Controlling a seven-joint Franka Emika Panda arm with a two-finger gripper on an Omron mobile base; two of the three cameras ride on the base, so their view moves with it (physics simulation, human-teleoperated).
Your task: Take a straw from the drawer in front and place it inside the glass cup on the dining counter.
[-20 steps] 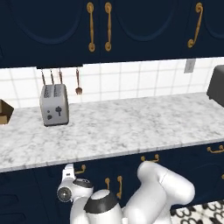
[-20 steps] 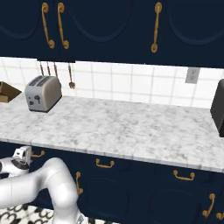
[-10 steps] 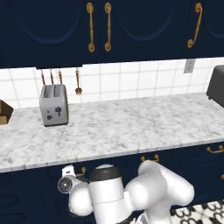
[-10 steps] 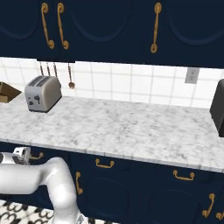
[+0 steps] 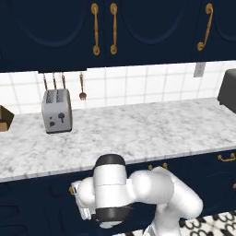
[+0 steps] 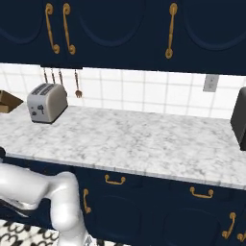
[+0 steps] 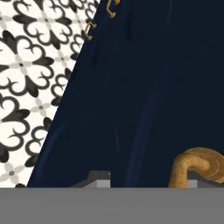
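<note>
Hand view looks at close range along a navy-blue cabinet front, with a curved brass pull (image 7: 197,168) at the lower right edge and black-and-white patterned floor tiles (image 7: 30,83) at the left. Two further brass handles (image 7: 100,17) appear small at the top of this view. The fingertips of the end effector are not distinguishable here, so whether the end effector is open or closed cannot be told, and nothing is seen held.

Left base view shows the arm (image 5: 138,193) folded low in front of the lower cabinets, its wrist section below the edge of the marble bench (image 5: 138,129). A brass pull (image 5: 157,165) of a shallow drawer front is partly visible just above the arm's elbow. Which of the fronts is the task's drawer cannot be told, and the drawer front at the end effector is partly out, while the other visible drawer fronts are shut.

On the bench, a silver toaster (image 5: 57,111) stands at the left, near the white tiled wall. A cardboard box (image 5: 5,118) sits at the far left edge, and a dark appliance (image 5: 228,90) stands at the far right. Utensils (image 5: 82,86) hang on the tiles above the toaster. Tall upper cabinet doors carry long vertical brass handles (image 5: 95,29).

Right base view shows the arm (image 6: 48,197) bent at the lower left, below the bench edge.
</note>
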